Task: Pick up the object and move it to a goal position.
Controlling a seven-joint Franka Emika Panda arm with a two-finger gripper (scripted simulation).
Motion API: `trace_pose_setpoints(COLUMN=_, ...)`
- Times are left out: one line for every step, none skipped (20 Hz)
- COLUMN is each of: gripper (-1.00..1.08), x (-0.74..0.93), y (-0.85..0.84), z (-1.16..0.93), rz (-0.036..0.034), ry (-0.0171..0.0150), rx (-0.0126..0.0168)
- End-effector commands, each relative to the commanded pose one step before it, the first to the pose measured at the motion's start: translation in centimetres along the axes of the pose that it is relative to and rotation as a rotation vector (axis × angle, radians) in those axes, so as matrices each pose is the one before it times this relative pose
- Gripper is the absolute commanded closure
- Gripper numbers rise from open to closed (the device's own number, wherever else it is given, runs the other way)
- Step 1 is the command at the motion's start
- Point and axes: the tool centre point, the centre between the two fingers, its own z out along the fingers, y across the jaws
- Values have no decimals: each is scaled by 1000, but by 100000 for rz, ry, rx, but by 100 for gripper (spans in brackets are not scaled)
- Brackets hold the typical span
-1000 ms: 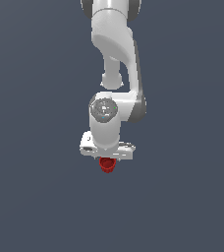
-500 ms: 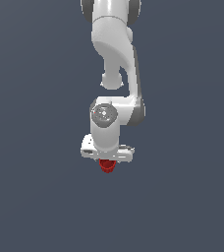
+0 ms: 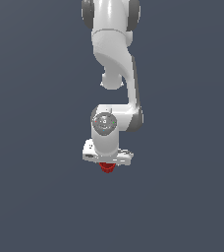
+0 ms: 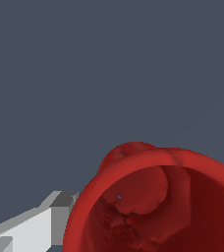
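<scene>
Lower middle of frame: our gripper [image 3: 106, 165] hides its jaws; can't tell if they're clamping the red cup [image 3: 106, 168], which might slip.

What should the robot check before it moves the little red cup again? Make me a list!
1. Red cup sits right under the hand: ok.
2. Cup fills the lower right of the wrist view, open rim facing the camera: ok.
3. Fingers closed tightly on the cup: cannot tell; only one grey finger shows beside it.
4. Cup lifted off any surface: cannot tell; the background is plain grey.
5. Goal position marked anywhere: not ok; none shows in either view.
6. Nothing else near the arm: ok.
</scene>
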Motion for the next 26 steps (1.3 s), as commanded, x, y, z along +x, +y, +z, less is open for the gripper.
trace_pose_setpoints(gripper=108, x=95, y=-9, z=-38, rz=-2, ry=168, rx=16)
trace_pose_setpoints(gripper=108, x=0, y=0, z=0, rz=0, ry=0, rx=0)
trace_pose_setpoints(gripper=108, x=0, y=0, z=0, rz=0, ry=0, rx=0)
trace_pose_setpoints(gripper=108, x=0, y=0, z=0, rz=0, ry=0, rx=0)
trace_pose_setpoints(gripper=108, x=0, y=0, z=0, rz=0, ry=0, rx=0)
trace_pose_setpoints(gripper=108, x=0, y=0, z=0, rz=0, ry=0, rx=0)
trace_pose_setpoints(gripper=108, x=0, y=0, z=0, rz=0, ry=0, rx=0)
trace_pose_setpoints(gripper=108, x=0, y=0, z=0, rz=0, ry=0, rx=0)
trace_pose_setpoints(gripper=108, x=0, y=0, z=0, rz=0, ry=0, rx=0)
trace_pose_setpoints(gripper=108, x=0, y=0, z=0, rz=0, ry=0, rx=0)
trace_pose_setpoints(gripper=108, x=-34, y=-41, z=25, rz=-57, ry=-78, rx=11)
trace_pose_setpoints(gripper=108, x=-16, y=-31, z=-1, rz=0, ry=0, rx=0)
trace_pose_setpoints(gripper=108, x=-47, y=-92, z=-4, rz=0, ry=0, rx=0)
trace_pose_setpoints(gripper=108, x=-78, y=-155, z=-6, rz=0, ry=0, rx=0)
trace_pose_setpoints(gripper=108, x=-110, y=-219, z=-8, rz=0, ry=0, rx=0)
trace_pose_setpoints(gripper=108, x=-144, y=-285, z=-11, rz=0, ry=0, rx=0)
trace_pose_setpoints(gripper=108, x=-179, y=-354, z=-13, rz=0, ry=0, rx=0)
trace_pose_setpoints(gripper=108, x=-216, y=-427, z=-16, rz=0, ry=0, rx=0)
trace_pose_setpoints(gripper=108, x=-255, y=-505, z=-19, rz=0, ry=0, rx=0)
trace_pose_setpoints(gripper=108, x=-294, y=-584, z=-22, rz=0, ry=0, rx=0)
trace_pose_setpoints(gripper=108, x=-333, y=-662, z=-25, rz=0, ry=0, rx=0)
trace_pose_setpoints(gripper=108, x=-369, y=-738, z=-28, rz=0, ry=0, rx=0)
trace_pose_setpoints(gripper=108, x=-404, y=-813, z=-31, rz=0, ry=0, rx=0)
trace_pose_setpoints(gripper=108, x=-438, y=-886, z=-33, rz=0, ry=0, rx=0)
trace_pose_setpoints(gripper=108, x=-469, y=-957, z=-36, rz=0, ry=0, rx=0)
trace_pose_setpoints(gripper=108, x=-500, y=-1027, z=-39, rz=0, ry=0, rx=0)
